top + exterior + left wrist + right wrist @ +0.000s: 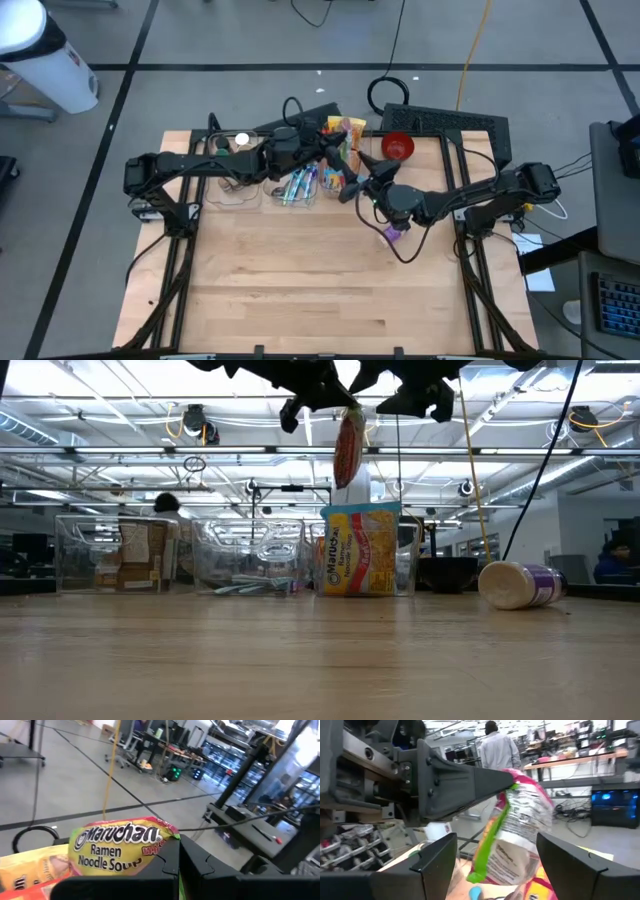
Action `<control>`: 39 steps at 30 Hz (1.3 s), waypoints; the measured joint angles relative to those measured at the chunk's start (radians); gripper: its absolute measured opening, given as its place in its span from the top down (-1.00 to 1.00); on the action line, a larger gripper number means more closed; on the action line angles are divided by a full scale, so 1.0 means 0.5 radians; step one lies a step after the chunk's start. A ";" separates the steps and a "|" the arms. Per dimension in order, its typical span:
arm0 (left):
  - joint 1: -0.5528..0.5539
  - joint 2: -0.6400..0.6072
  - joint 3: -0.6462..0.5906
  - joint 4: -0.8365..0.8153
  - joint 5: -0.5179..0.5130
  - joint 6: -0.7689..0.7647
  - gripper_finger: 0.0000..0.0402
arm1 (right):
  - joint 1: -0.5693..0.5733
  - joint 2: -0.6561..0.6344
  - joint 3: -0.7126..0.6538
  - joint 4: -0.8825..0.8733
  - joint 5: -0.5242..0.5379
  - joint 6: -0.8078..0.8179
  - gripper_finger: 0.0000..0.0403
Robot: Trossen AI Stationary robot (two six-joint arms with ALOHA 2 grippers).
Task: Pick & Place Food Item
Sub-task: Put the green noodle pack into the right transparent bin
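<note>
Two grippers mid-handoff: left gripper [334, 150] clamped on Maruchan ramen packet [349, 445], right gripper [495, 855] spread wide around it (needed closing next).

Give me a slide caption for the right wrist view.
Left gripper holds a ramen packet up between the right gripper's open fingers.

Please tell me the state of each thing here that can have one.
Left gripper: shut on ramen packet, raised above the bins.
Right gripper: open, fingers either side of the packet.
Bottle: lying on its side.
Noodle bag: upright in a bin.
</note>
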 joint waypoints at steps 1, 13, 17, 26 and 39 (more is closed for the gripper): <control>0.002 0.000 0.000 0.001 0.025 0.003 1.00 | 0.000 0.000 0.000 0.001 -0.011 0.012 -0.32; 0.083 0.000 0.000 0.127 0.419 0.051 1.00 | 0.003 0.000 -0.001 -0.001 -0.166 0.038 -0.32; 0.088 0.000 0.000 0.118 0.453 0.009 1.00 | 0.003 0.000 -0.001 -0.001 -0.161 0.038 -0.32; 0.086 -0.001 0.000 0.107 0.462 -0.015 1.00 | 0.006 0.000 -0.001 -0.001 -0.164 0.038 -0.22; 0.081 -0.001 0.000 0.106 0.469 -0.008 1.00 | 0.018 0.000 -0.001 -0.015 -0.189 0.039 0.56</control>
